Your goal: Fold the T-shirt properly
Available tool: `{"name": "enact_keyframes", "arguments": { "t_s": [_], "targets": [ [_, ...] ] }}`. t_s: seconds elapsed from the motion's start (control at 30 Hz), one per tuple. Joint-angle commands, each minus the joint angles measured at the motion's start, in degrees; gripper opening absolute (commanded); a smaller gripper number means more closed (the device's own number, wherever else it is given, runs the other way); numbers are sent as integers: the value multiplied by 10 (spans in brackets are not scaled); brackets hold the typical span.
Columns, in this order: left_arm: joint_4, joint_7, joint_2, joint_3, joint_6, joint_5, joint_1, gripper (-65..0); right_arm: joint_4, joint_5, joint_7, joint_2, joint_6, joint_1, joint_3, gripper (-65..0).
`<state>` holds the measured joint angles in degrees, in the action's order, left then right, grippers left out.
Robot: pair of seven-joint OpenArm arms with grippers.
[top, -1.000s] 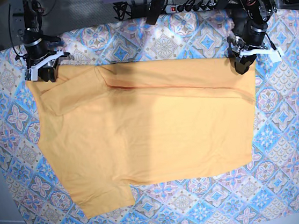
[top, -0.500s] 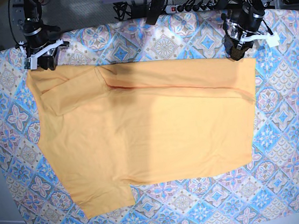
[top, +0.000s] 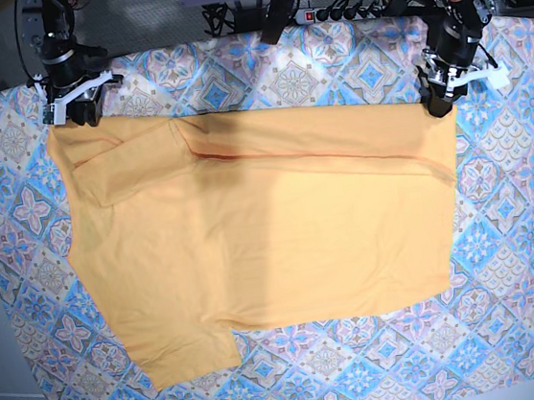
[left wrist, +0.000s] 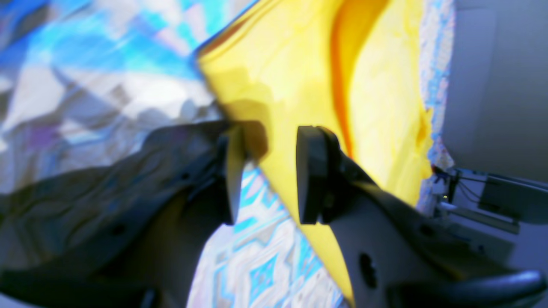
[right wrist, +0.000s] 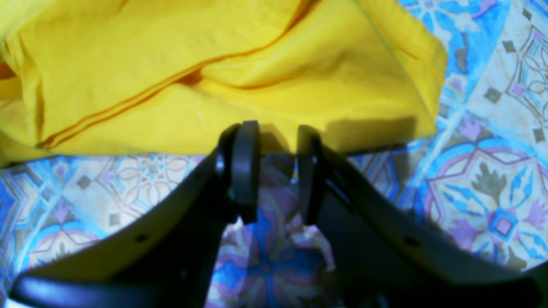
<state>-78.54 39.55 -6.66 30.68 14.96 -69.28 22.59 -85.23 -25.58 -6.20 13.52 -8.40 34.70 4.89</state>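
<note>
Yellow T-shirt flat, left tool and right tool parted, empty

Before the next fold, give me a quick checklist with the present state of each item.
1. Left tool empty, jaws apart: ok.
2. Right tool empty, jaws apart over the patterned cloth: ok.
3. T-shirt lies flat, top edge folded over: ok.
4. Both tools at the shirt's far corners in the base view: ok.
5. Lower sleeve tucked in: not ok, it sticks out.
6. Fold layers aligned underneath: cannot tell.
</note>
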Motion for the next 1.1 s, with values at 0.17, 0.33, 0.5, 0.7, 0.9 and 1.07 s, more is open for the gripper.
{"name": "enact_keyframes", "arguments": {
  "t_s": [0.17,0.33,0.5,0.7,0.9,1.07],
  "targets": [
    [57,-5,-6,3,8,-9,-27,-441,-7,-3,14,6,-3,2,5,-500],
    [57,-4,-6,3,8,-10,-17,-441,-7,-3,14,6,-3,2,5,-500],
    [56,-3,-3,2,8,-29,8,-442,-7,-3,14,6,-3,2,4,-500],
    [57,-5,-6,1,8,-51,19,-442,-7,-3,14,6,-3,2,4,-500],
    [60,-6,-7,3,8,-51,-6,-442,-7,-3,14,6,-3,2,3,-500],
    [90,-6,-7,3,8,-51,-36,-442,-11,-3,14,6,-3,2,5,-501]
  ]
}}
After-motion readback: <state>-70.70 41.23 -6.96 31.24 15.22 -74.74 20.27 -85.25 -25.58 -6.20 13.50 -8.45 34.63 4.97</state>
